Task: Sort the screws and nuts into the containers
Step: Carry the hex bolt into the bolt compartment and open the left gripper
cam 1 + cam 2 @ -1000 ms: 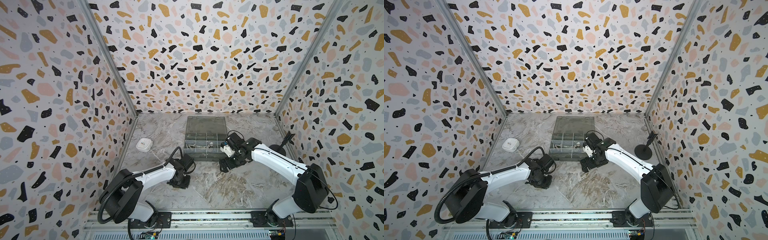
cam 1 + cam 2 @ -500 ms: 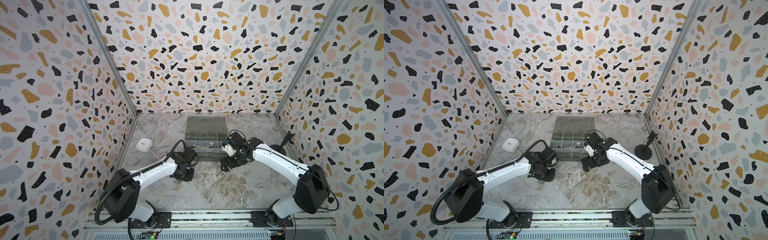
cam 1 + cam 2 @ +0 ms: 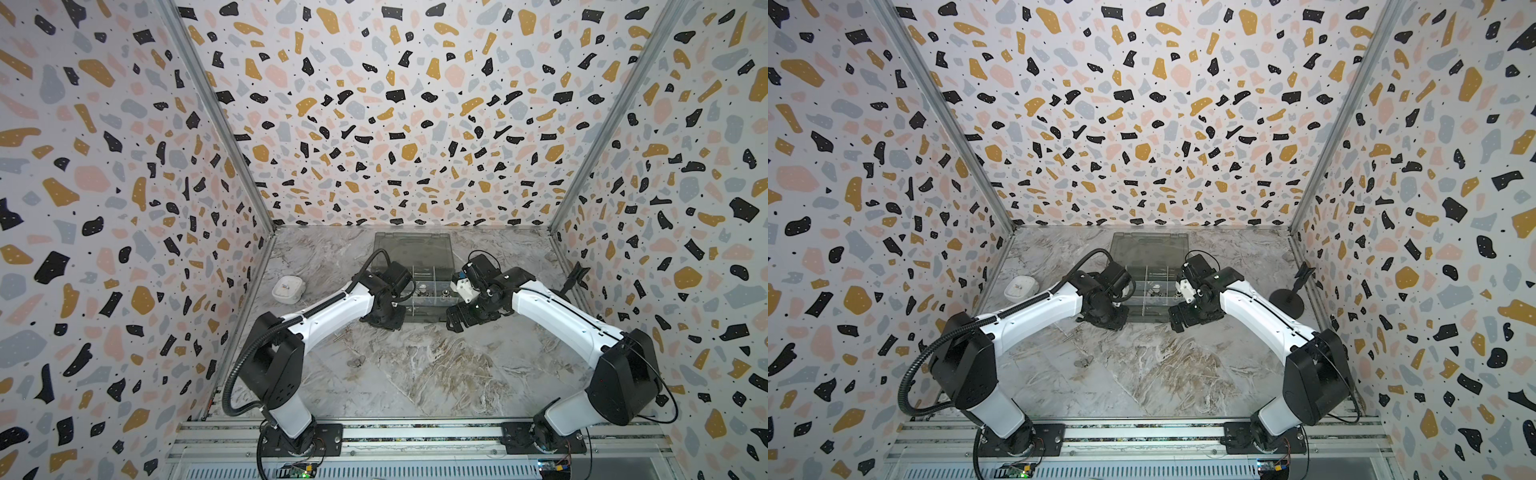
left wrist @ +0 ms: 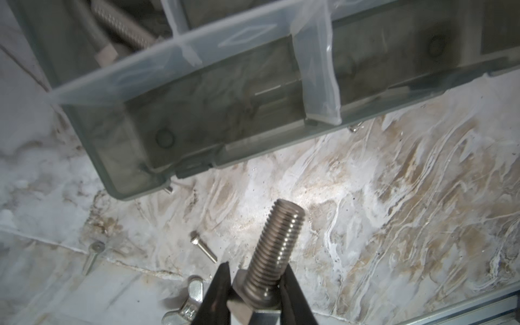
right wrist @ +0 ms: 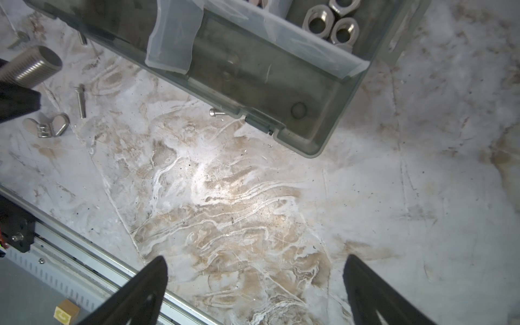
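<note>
Steel nuts are binned already, fat bolt is pinched by left gripper, right gripper is held wide, empty; screws and wing nut are left loose, seven o'clock off the box.

Open grey organiser box at the table's rear middle — hex nuts fill one corner compartment. Small screws and a wing nut lie loose before its front edge — the left gripper clamps a thick bolt.

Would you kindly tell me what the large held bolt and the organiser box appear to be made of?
The bolt looks like bare steel, perhaps stainless: silver-grey, with glinting threads. The organiser box appears to be translucent grey plastic, smooth and glossy: the marbled table shows through its walls.
</note>
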Available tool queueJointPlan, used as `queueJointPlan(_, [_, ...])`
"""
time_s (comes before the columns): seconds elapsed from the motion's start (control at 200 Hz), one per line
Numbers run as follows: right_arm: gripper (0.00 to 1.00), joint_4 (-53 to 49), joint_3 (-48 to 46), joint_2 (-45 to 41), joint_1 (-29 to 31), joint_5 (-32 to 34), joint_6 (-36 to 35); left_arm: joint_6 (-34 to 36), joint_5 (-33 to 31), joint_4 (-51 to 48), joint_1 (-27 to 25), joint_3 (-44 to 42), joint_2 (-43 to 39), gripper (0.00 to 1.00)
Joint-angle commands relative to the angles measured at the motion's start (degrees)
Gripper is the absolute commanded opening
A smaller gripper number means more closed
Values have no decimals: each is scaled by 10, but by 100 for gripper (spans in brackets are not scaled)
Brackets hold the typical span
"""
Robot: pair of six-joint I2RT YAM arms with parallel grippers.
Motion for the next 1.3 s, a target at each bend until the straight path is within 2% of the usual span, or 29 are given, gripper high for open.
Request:
queueJointPlan(0.0, [99, -21, 29, -2, -7, 5, -9, 23, -16, -19, 11, 47, 18, 18])
queueJointPlan(0.385, [99, -27, 63, 21, -18, 6, -12, 54, -18, -10, 116, 142, 89, 20])
queueJointPlan(0.816, [98, -40, 88, 33, -20, 15, -1, 63, 3, 22, 138, 178, 151, 22])
queueJointPlan(0.901, [99, -43, 87, 31, -21, 18, 3, 65, 2, 24, 140, 179, 158, 28])
queueJointPlan(1.011, [99, -43, 88, 30, -20, 18, 7, 65, -6, 27, 142, 181, 165, 47])
queueJointPlan(1.116, [99, -44, 92, 32, -21, 16, 9, 63, -8, 29, 142, 186, 157, 56])
queueJointPlan(1.292, [98, -41, 96, 43, -18, 5, 9, 55, -21, 25, 142, 176, 106, 58])
